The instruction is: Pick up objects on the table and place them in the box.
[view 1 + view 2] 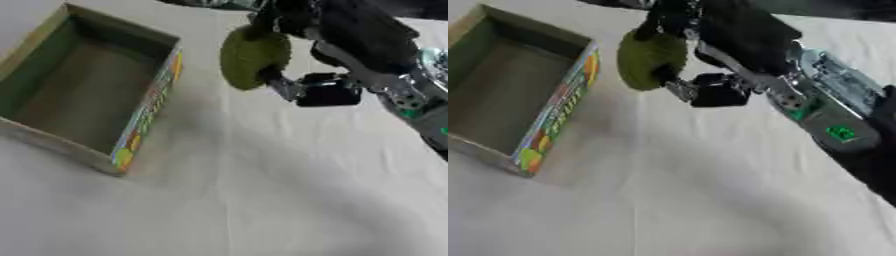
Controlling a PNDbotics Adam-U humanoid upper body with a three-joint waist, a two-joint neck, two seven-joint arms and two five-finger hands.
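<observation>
An olive-green round object (pixel 250 56) hangs above the white table, just right of the open cardboard box (pixel 147 101). My right hand (pixel 328 35) comes in from the upper right, its fingers and thumb curled round the green object. The box (pixel 560 105) stands at the upper left, its inside bare as far as I can see, with colourful print on its right wall. My left hand shows in neither view.
The white cloth-covered table (pixel 289 200) spreads below and to the right of the box. My right forearm (pixel 829 107), silver with a green mark, crosses the upper right.
</observation>
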